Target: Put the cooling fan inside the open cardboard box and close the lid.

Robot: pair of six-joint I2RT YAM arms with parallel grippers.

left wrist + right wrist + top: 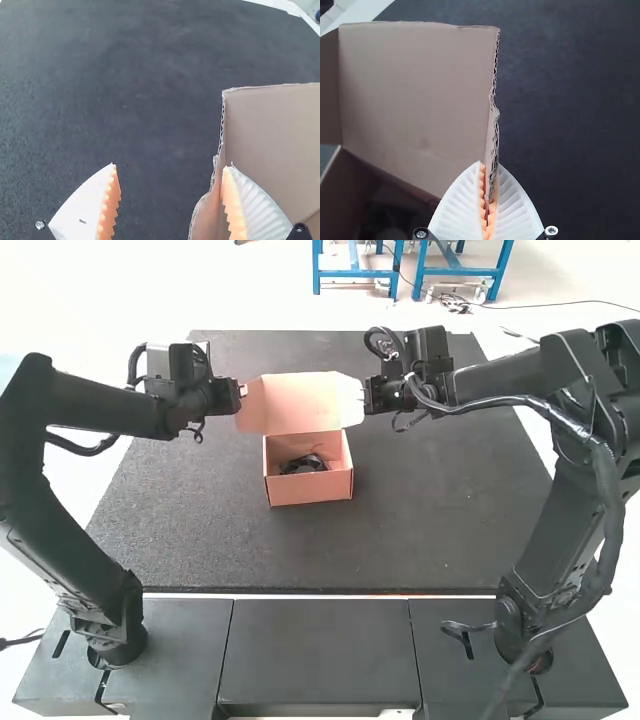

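An open cardboard box (310, 480) sits mid-mat with the black cooling fan (303, 464) lying inside it. Its lid (300, 405) stands raised behind the opening. My right gripper (362, 396) is shut on the lid's right edge; the right wrist view shows the corrugated lid (420, 100) pinched in the right gripper (489, 202). My left gripper (240, 392) is at the lid's left edge. In the left wrist view the left gripper (170, 200) is open, and the lid (275, 145) edge rests against the inner side of one finger (247, 207).
The box stands on a black foam mat (450, 490) with bare surface on all sides of it. The table's dark front edge (320, 640) lies between the two arm bases.
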